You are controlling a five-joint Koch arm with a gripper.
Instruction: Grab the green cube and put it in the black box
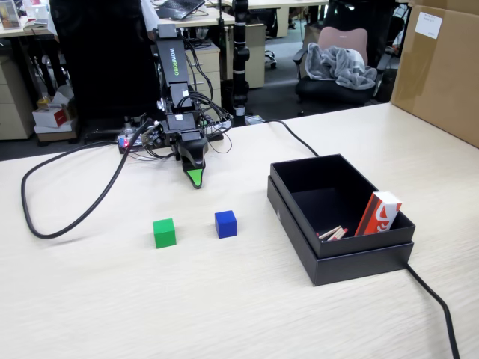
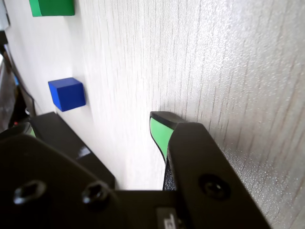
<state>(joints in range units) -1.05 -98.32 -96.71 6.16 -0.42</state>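
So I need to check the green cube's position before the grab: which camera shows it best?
The fixed view. There the green cube sits whole on the table, left of the blue cube, with the gripper apart from it. The wrist view shows only a cropped part of the green cube at its top edge.

Pale wood-grain table (image 1: 224, 299), office chair (image 1: 337, 67) behind, brown carton (image 1: 441, 67) at right.
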